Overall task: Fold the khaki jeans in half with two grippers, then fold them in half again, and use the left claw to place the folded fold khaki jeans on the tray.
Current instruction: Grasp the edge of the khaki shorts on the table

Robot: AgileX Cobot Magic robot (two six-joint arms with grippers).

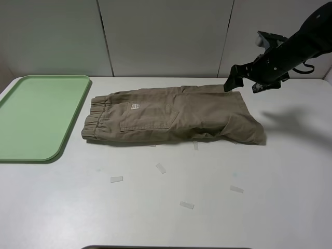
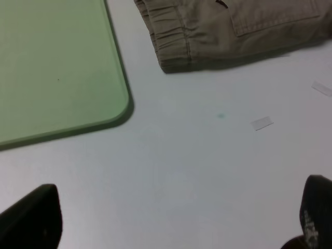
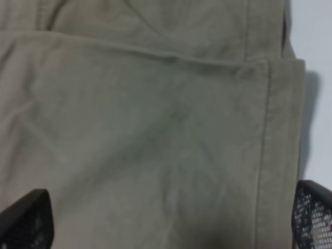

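The khaki jeans point(image 1: 176, 114) lie flat on the white table, folded lengthwise, with the elastic waistband toward the tray and the hems at the right. The pale-green tray point(image 1: 36, 116) sits at the left and holds nothing. My right gripper point(image 1: 244, 85) hovers open just above the far hem corner. In the right wrist view it point(image 3: 166, 218) is open over the cloth point(image 3: 155, 129), touching nothing. My left gripper point(image 2: 174, 218) is open and empty over bare table, near the tray's corner point(image 2: 78, 78) and the waistband point(image 2: 176, 41). The left arm is out of the exterior view.
Several small bits of clear tape point(image 1: 161, 167) lie on the table in front of the jeans; one also shows in the left wrist view point(image 2: 262, 123). A grey panelled wall stands behind the table. The table's front edge is near the bottom of the exterior view.
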